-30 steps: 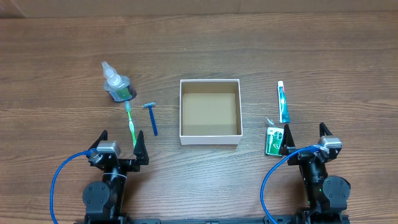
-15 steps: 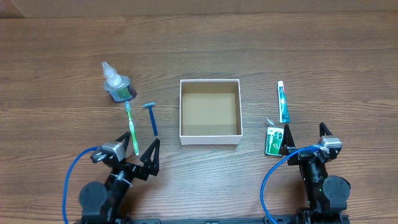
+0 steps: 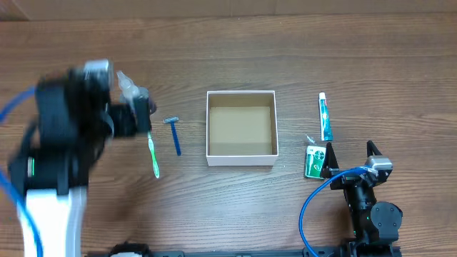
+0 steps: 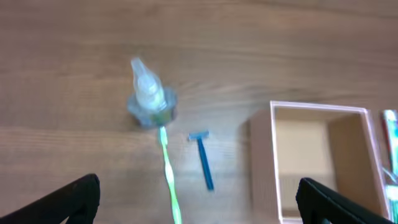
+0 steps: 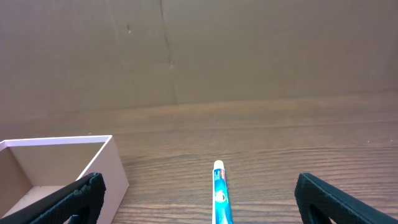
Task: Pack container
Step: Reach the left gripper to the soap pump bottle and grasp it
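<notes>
The container (image 3: 241, 160), a square white box with a brown inside, stands empty at mid-table. A green toothbrush (image 3: 153, 151), a blue razor (image 3: 173, 135) and a clear nozzle bottle (image 3: 127, 87) lie to its left. My left arm (image 3: 64, 128) is raised and blurred over that area. In the left wrist view, my left gripper (image 4: 198, 186) is open and empty, high above the toothbrush (image 4: 168, 177), razor (image 4: 203, 160), bottle (image 4: 149, 96) and container (image 4: 261, 162). My right gripper (image 3: 350, 158) is open and empty near the front edge, facing a toothpaste tube (image 5: 219, 193).
The toothpaste tube (image 3: 325, 118) lies right of the container, with a small green packet (image 3: 312, 161) below it beside the right gripper's left finger. The container's corner (image 5: 106, 171) shows at the left of the right wrist view. A brown wall runs behind the table.
My left arm has risen from the table's front edge and swung up and back to the left, over the bottle and toothbrush. The right arm has not moved.
</notes>
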{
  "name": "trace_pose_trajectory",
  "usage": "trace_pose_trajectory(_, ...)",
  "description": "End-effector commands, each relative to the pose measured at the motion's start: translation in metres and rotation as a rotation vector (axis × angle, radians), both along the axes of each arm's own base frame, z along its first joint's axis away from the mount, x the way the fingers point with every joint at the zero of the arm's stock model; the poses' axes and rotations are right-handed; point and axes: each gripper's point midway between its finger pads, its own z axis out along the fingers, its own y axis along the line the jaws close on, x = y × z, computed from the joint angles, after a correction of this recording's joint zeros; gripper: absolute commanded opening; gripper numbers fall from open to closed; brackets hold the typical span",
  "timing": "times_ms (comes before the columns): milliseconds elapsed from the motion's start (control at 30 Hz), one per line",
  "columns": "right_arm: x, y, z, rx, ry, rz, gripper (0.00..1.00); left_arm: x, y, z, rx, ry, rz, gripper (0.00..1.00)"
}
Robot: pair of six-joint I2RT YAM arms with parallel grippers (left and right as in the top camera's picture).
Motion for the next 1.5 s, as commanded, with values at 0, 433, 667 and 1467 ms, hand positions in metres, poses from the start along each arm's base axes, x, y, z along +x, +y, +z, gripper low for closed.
trace_pose_trajectory(0,0.000,-0.001,0.000,-0.007,-0.012,-0.002,1.00,0.042,0.006,0.004,0.049,0.093,-0.026,1.00)
trace_pose_trajectory(433,0.000,-0.001,0.000,-0.007,-0.012,-0.002,1.00,0.118,0.038,-0.064,0.105,0.200,0.193,1.00)
trace_pose_trajectory(667,0.000,-0.001,0.000,-0.007,-0.012,-0.002,1.00,0.133,0.048,-0.129,0.077,0.352,0.270,0.96)
trace_pose_trajectory(1467,0.000,-0.001,0.000,-0.007,-0.012,-0.002,1.00,0.140,0.057,-0.167,0.058,0.422,0.306,0.60)
